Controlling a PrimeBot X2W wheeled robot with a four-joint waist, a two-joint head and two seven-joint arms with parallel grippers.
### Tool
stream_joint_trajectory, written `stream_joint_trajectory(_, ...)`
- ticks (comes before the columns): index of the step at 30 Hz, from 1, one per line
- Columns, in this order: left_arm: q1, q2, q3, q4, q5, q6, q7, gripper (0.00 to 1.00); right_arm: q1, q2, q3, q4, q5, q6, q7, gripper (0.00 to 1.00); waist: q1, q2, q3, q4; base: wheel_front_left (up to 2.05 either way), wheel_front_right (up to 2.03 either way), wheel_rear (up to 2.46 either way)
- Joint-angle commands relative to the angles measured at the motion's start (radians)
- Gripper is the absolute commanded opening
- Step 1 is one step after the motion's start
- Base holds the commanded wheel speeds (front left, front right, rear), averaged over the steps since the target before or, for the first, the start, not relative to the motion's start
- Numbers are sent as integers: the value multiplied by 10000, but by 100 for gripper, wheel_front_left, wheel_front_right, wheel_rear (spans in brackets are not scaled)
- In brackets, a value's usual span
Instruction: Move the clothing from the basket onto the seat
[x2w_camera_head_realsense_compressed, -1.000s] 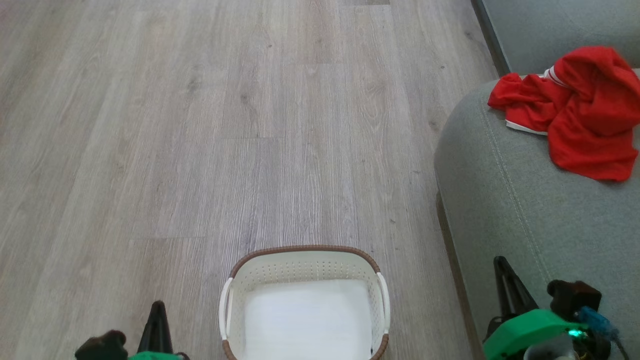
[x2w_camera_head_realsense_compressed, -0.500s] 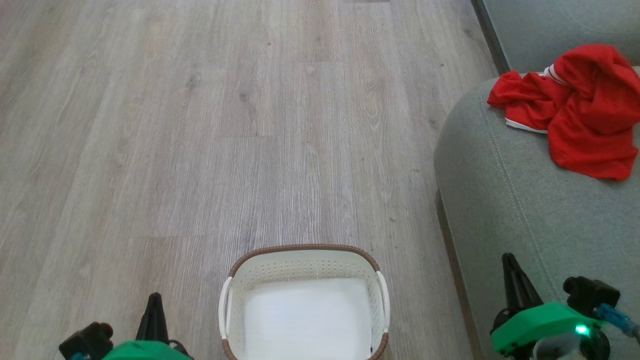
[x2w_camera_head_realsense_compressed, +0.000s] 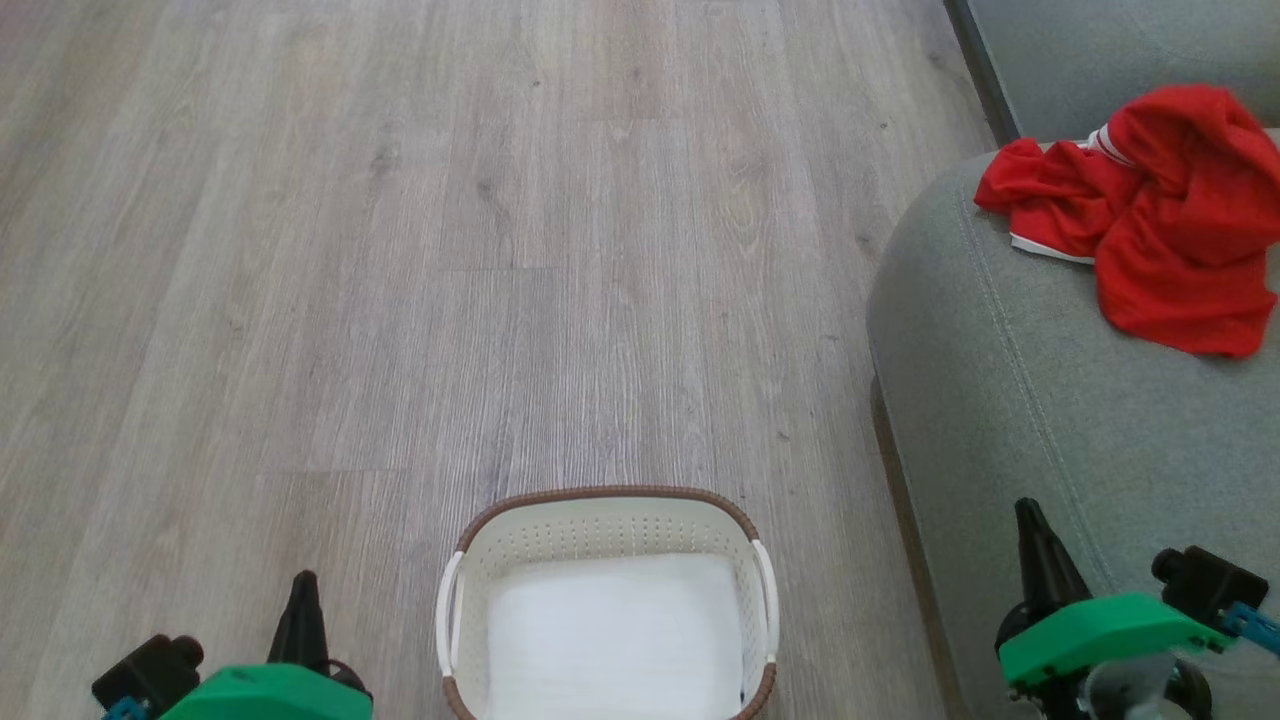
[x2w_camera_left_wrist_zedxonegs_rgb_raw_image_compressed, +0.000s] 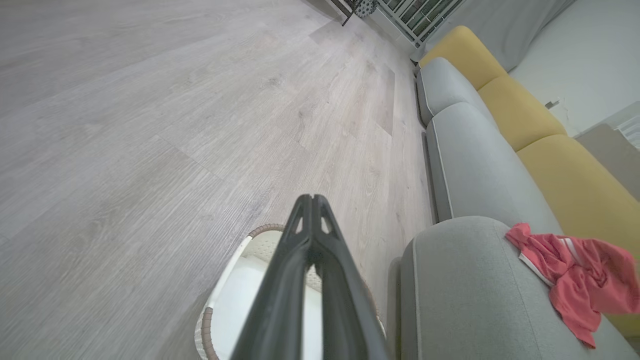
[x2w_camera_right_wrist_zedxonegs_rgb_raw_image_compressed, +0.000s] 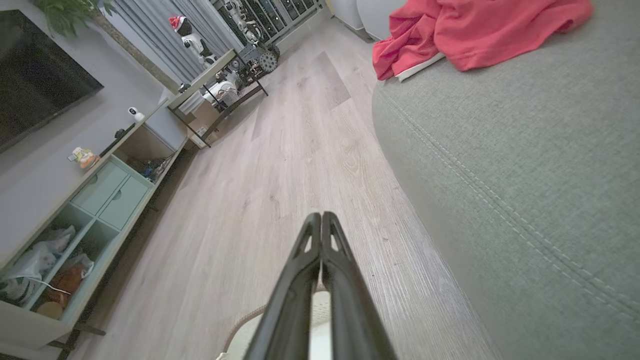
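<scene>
The red clothing lies crumpled on the grey-green seat at the upper right, with white trim showing; it also appears as a heap in the left wrist view and at the top of the right wrist view. The white basket with its brown rim stands on the floor at the bottom centre, holding just a flat white pad. My left gripper is shut, low at the left of the basket. My right gripper is shut and empty, over the seat's front part.
Grey wood floor spreads ahead and to the left. Yellow back cushions line the sofa. A low cabinet with drawers and open shelves stands along the far wall, with a small table beyond it.
Both grippers have edged slightly up in the head view, the right one also shifting slightly right. The clothing and basket stay where they were.
</scene>
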Motion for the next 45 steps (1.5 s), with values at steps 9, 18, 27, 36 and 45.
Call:
stream_joint_trajectory(9, -665, 14, 362, -263, -1029, -238, 259, 0, -644, -10, -72, -416, 1183, 36, 298, 0, 0, -1, 30, -11, 0, 0, 0)
stream_joint_trajectory(18, -867, 8, 531, -237, -1980, -443, 519, 0, -736, -9, -163, -457, 2258, 42, 560, 0, 0, -1, 61, -23, 0, 0, 0)
stream_joint_trajectory(27, -1068, 2, 700, -212, -2928, -646, 777, 0, -828, -8, -253, -497, 3330, 48, 820, 0, 0, -1, 93, -35, 0, 0, 0)
stream_joint_trajectory(36, -1269, -5, 869, -187, -3879, -851, 1037, 0, -920, -6, -344, -537, 4405, 54, 1082, 0, 0, -1, 124, -47, 0, 0, 0)
stream_joint_trajectory(45, -1471, -11, 1038, -161, -4830, -1055, 1297, 0, -1012, -5, -435, -578, 5481, 60, 1343, 0, 0, -1, 156, -59, 0, 0, 0)
